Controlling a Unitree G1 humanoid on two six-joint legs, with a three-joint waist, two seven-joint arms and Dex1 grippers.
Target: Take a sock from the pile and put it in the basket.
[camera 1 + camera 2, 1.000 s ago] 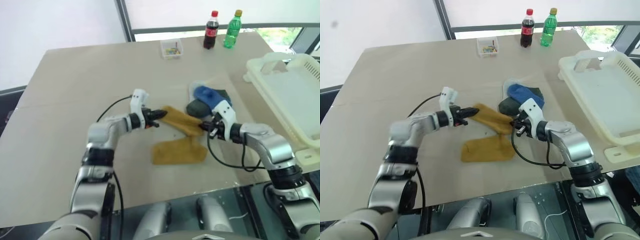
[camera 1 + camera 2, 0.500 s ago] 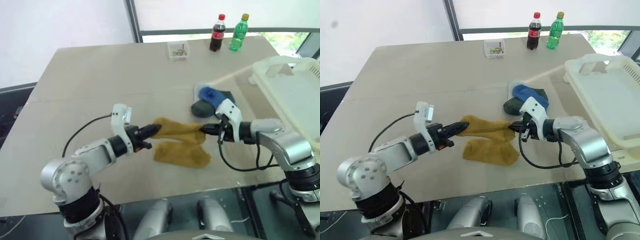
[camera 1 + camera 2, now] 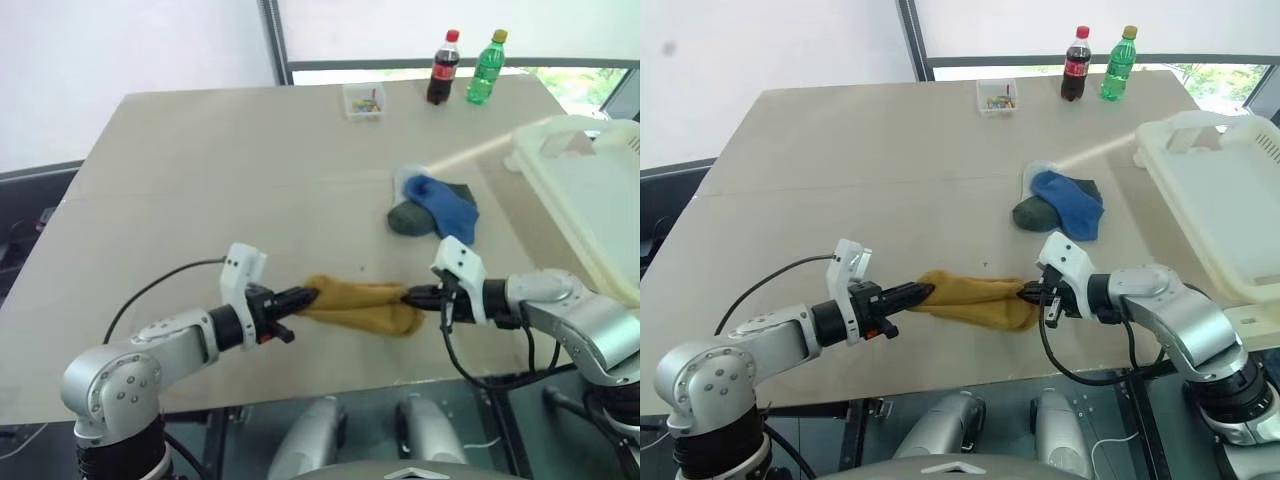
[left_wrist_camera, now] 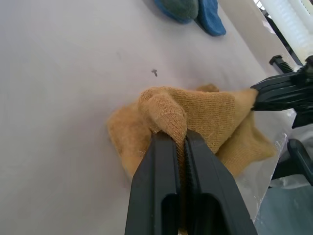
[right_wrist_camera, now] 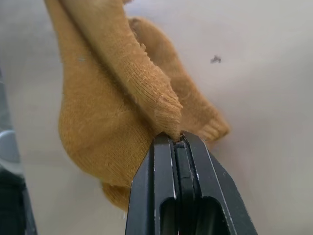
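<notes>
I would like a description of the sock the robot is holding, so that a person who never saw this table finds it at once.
On the beige table, look at the near edge, away from the basket on the right. The left gripper and right gripper each pinch one end of the mustard yellow sock. It lies apart from the pile, which is blue and dark grey-green.

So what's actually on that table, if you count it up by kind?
Mustard yellow socks, bunched between the two grippers, count unclear: at least 1
Socks left in the pile, blue, dark grey-green and a pale one: 3
Drink bottles, cola and green: 2
Small clear box: 1
Cream-white basket: 1
Total: at least 8
</notes>
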